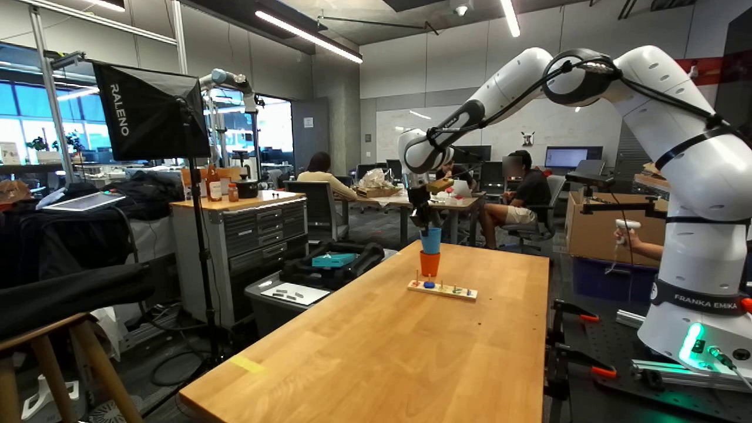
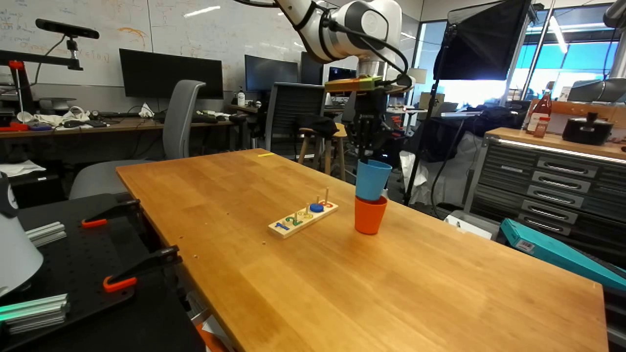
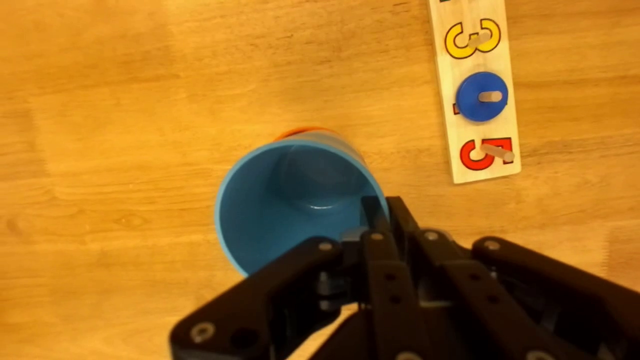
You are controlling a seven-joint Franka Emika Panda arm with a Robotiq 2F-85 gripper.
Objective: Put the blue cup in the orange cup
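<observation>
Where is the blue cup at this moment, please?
In an exterior view, the blue cup is right of centre, at the mouth of the orange cup and right of the numbered board. The wrist view shows the pincer gripping its rim.

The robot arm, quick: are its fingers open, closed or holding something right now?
Fingers: closed, holding the blue cup by its wall at the rim, one inside and one outside.

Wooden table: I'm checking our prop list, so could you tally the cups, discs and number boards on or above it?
Cups: 2, the blue cup and the orange cup
Discs: 1, the blue disc
Number boards: 1, the wooden number board
Total: 4
</observation>
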